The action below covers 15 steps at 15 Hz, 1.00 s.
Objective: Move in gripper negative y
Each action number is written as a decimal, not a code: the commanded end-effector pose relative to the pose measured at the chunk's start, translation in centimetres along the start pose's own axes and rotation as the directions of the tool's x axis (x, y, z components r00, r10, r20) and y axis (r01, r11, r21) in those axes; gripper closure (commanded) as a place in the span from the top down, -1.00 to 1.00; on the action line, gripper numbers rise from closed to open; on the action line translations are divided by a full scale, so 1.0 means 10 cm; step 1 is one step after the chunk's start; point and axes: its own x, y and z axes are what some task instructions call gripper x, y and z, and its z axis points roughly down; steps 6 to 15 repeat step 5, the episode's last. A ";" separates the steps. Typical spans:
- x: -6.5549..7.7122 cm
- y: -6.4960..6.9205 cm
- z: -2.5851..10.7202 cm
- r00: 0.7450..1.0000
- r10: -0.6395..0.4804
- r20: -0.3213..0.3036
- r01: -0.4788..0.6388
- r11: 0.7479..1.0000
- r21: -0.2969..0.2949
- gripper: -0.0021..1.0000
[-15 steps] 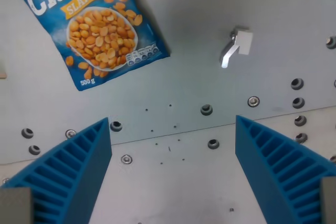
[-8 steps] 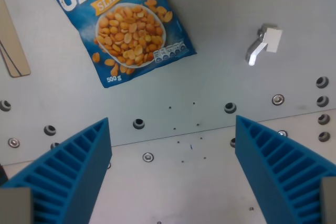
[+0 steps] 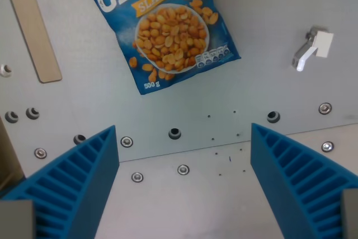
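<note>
In the wrist view, the gripper hangs over the grey table with its blue fingers spread wide, nothing between them. A blue peanut bag lies tilted at twelve o'clock, a wooden strip at ten o'clock, a small white piece at two o'clock.

Even, diffuse light falls across the grey desk, casting only faint, soft shadows and no harsh glare. The peanut bag reads sharp with a mild sheen, while the blue fingers at the lower edge look slightly soft.
</note>
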 end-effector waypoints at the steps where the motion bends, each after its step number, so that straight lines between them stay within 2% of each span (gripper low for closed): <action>1: 0.05 -0.15 -0.04 1.000 0.019 0.009 -0.019 1.000 -0.006 1.00; 5: 0.06 -0.35 -0.04 1.000 0.019 0.009 -0.019 1.000 -0.006 1.00; 15: 0.06 -0.35 -0.04 1.000 0.019 0.009 -0.019 1.000 -0.006 1.00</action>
